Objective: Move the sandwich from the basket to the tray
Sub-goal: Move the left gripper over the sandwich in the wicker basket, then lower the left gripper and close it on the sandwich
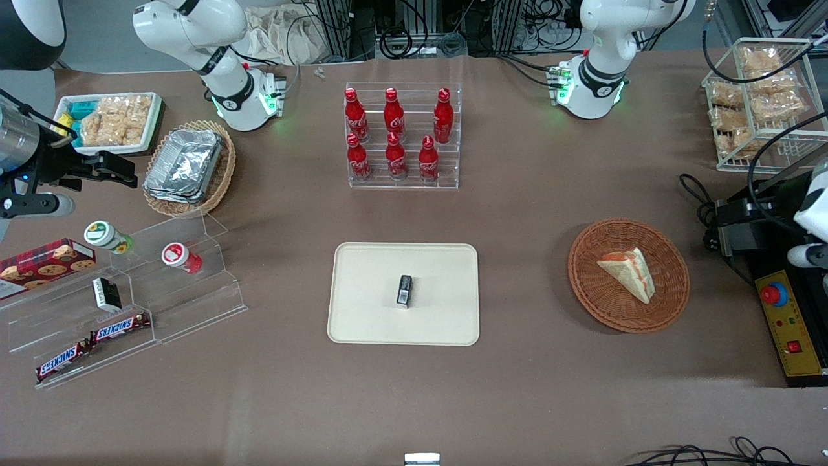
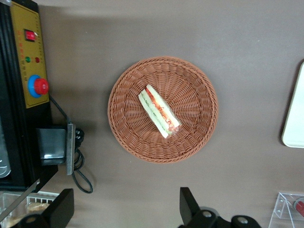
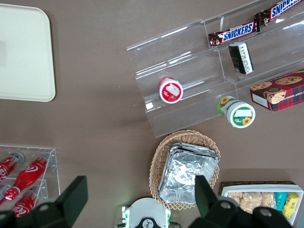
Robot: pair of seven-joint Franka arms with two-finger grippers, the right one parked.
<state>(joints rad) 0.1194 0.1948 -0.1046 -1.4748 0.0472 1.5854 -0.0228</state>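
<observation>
So the triangular wedge sandwich of pale white bread with orange-red filling (image 1: 627,273) is sitting in the middle of the round reddish-brown woven wicker basket (image 1: 592,304). That's at about mid-height of the front frame, toward the working arm's end of the table. The flat cream rectangular tray with rounded corners (image 1: 369,310) is lying in the lower middle of that frame, well apart from the basket.

The left arm's gripper (image 2: 125,192) is hanging high above the table with its fingers spread wide and nothing between them. It's roughly over the basket and the sandwich (image 2: 159,111), but nothing is getting grabbed yet.

Stuff that's looking risky to me:

- The bread is looking soft. If the fingers are closing hard across the wedge, it's probably getting squashed or the filling is squeezing out.
- The wedge is tapering, so a pinch near the thin corner is likely sliding off mid-lift.
- The basket (image 2: 128,133) is looking light. A finger coming down on the weave or rim instead of inside is probably dragging or tipping it.
- The black and yellow control box with the red button (image 2: 31,71) and its black cable (image 2: 78,161) are sitting near the basket, so a sloppy approach is risking a bump there.
- A small black boxy object (image 1: 404,290) is standing mid-tray. Dropping the sandwich on it means the sandwich is ending up tilted or knocking it over, so bare tray beside it is looking safer.
</observation>
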